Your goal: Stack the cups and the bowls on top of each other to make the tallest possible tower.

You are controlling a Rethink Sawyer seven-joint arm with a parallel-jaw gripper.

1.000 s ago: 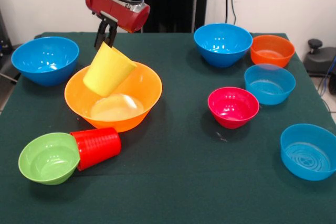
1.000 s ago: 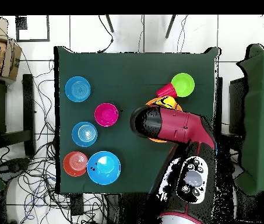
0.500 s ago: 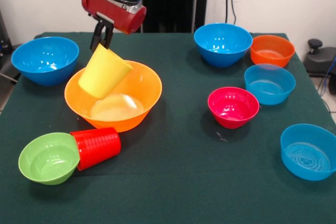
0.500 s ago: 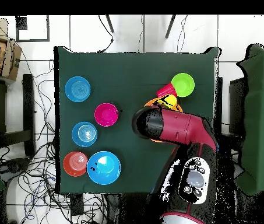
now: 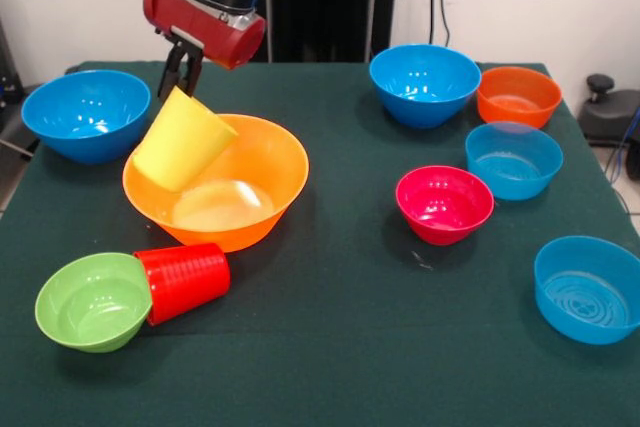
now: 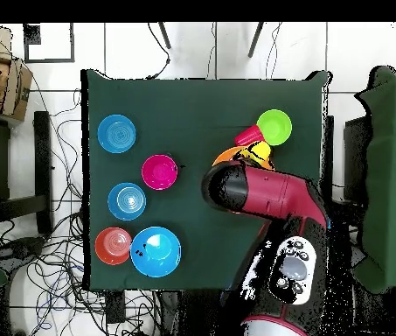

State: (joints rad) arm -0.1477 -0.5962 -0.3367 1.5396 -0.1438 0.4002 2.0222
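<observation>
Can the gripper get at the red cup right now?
Probably not yet. The gripper is shut on the yellow cup, held tilted over the big yellow-orange bowl. The red cup lies on its side with its mouth against the light green bowl, open from above.

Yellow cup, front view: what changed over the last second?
The gripper kept its hold on the yellow cup and carried it, tilted, toward the picture's left: it now hangs over the left side of the big yellow-orange bowl. Nothing was released. The red cup, on its side against the green bowl, and the other bowls stayed put.
</observation>
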